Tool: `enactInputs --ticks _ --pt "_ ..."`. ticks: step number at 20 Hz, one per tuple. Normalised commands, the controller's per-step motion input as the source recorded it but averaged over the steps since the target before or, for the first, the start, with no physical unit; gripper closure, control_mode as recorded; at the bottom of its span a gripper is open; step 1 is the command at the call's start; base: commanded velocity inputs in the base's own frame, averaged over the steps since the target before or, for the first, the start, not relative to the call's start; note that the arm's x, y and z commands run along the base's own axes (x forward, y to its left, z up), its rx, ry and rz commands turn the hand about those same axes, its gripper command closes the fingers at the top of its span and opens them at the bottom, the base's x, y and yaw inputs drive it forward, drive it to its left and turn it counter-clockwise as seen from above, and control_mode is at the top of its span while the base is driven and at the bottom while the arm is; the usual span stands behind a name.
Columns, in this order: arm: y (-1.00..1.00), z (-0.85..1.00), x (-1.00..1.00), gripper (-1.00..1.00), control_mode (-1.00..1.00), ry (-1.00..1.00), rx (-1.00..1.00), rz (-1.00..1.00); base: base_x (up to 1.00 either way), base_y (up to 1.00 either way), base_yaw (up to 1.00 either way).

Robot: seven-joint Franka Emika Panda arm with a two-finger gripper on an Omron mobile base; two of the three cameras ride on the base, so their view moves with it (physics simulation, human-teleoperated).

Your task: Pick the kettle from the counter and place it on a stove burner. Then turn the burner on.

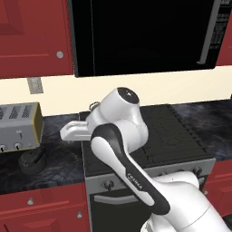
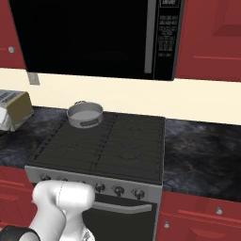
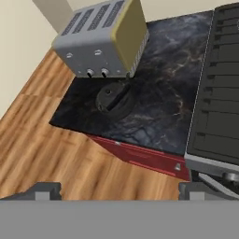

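The kettle point(image 3: 114, 99) is small, squat and dark, with an arched handle. It sits on the dark marbled counter point(image 3: 161, 88) just in front of the toaster. In the left base view the kettle point(image 1: 32, 161) lies near the counter's front edge, left of the stove point(image 1: 179, 136). My gripper point(image 3: 120, 190) is open, its two fingertips far apart with nothing between them. It hovers well above the kettle, which lies ahead of the fingertips. My white hand point(image 1: 72, 130) reaches left over the counter point(image 1: 59, 167), above and to the right of the kettle.
A boxy silver toaster point(image 3: 100, 42) stands right behind the kettle. A silver pot point(image 2: 84, 114) occupies the stove's back-left burner, and the other grates point(image 2: 127, 141) are bare. Knobs point(image 2: 117, 189) line the stove front. A black microwave point(image 2: 94, 37) hangs overhead.
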Motion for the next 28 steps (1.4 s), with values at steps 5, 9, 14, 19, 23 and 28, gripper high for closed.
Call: enactInputs --ticks 5,9,14,19,23,28 --pt "0.14 -0.07 0.00 -1.00 -1.00 0.09 0.03 0.00 0.00 0.00 0.00" --pt "0.01 -0.26 0.00 -1.00 -1.00 0.08 0.00 0.00 0.00 0.00 0.00" --pt "0.00 -0.53 0.00 -1.00 -1.00 0.16 0.00 0.00 0.00 0.00 0.00" --pt "0.00 -0.43 0.00 -1.00 -1.00 0.12 0.07 0.00 0.00 0.00 0.00" --pt "0.02 -0.39 0.11 -1.00 -1.00 0.09 0.13 0.00 0.00 0.00 0.00" --pt "0.05 -0.40 0.25 -1.00 -1.00 0.06 0.15 0.00 0.00 0.00 0.00"
